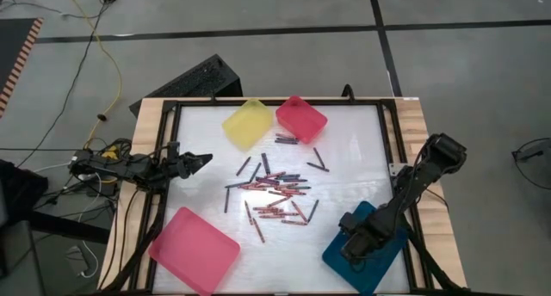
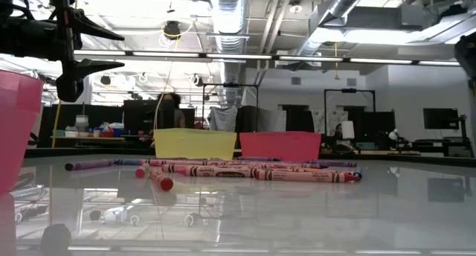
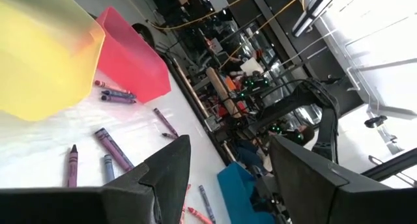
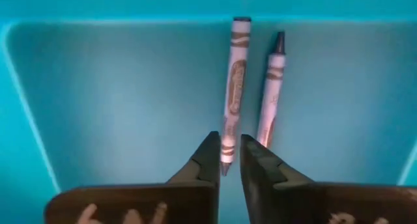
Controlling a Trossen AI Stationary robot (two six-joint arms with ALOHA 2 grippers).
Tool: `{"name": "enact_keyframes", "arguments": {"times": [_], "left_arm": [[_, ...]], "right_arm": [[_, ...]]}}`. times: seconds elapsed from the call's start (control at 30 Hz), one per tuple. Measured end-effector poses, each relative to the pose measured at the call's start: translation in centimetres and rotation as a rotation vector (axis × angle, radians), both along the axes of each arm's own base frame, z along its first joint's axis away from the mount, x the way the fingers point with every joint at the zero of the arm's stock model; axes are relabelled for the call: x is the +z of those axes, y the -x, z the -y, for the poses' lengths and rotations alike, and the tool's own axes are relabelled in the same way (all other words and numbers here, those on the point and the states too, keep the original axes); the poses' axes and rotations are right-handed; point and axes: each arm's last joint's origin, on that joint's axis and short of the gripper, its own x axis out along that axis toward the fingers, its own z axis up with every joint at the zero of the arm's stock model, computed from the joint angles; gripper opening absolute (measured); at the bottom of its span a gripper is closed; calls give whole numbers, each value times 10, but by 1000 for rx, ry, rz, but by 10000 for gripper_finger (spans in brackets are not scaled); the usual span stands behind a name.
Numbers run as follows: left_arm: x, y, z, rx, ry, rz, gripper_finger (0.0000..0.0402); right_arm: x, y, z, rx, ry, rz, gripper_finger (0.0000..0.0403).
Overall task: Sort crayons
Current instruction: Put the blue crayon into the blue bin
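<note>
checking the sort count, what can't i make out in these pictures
- Teal tray: high view, its inside hidden by the right arm and right tool; only the right wrist view shows two crayons there.
- Large pink tray: low view, cut off by the edge, contents hidden by its wall.
- Crayon pile: high view, too small to count by colour.

From above, my right claw (image 1: pixel 358 242) covers much of the teal tray (image 1: pixel 340 260), hiding what lies inside. In the crayon pile (image 1: pixel 277 193) beside it, I can't separate individual colours.
</note>
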Motion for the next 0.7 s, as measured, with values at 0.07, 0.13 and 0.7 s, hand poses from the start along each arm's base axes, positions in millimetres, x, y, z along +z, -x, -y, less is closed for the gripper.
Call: {"name": "enact_keyframes", "arguments": {"times": [0.07,0.13,0.7], "left_arm": [[0,0,0,0,-1,-5,199],[0,0,0,0,-1,-5,199],[-1,0,0,1,-23,-18,199]], "right_arm": [[2,0,0,13,-13,12,67],[5,0,0,32,-32,26,73],[84,-15,71,115,-230,390,78]]}}
